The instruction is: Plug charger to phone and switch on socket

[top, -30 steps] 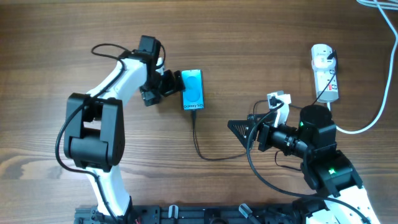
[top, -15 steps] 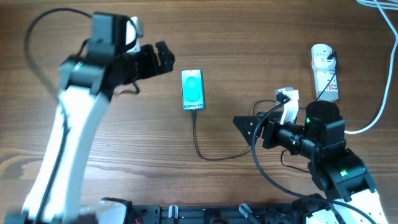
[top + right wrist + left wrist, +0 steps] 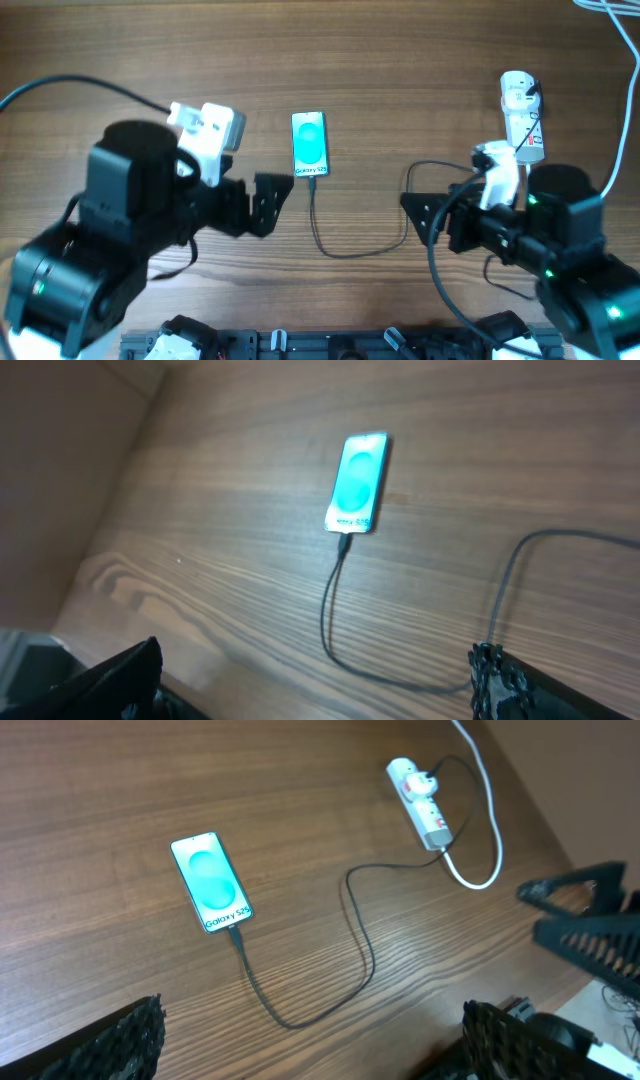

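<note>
Wood-grain table (image 3: 400,60) carries the phone (image 3: 309,144) flat, screen up, midway between the two arms. On inspection the charger (image 3: 345,254) has its tip in the phone's lower end. Its black cable loops right and up to the socket (image 3: 521,120) at the far right, where the plug appears seated.

Change noted: the left gripper (image 3: 265,205), beside the phone's left edge a second ago, has risen well above the table. The right gripper (image 3: 425,215) has backed off slightly. Both pincers stand fully spread and carry nothing.

Judgement: the plugging step appears finished. Whether the socket is switched on cannot be read. That step may remain, and it suits the nearer right arm.
</note>
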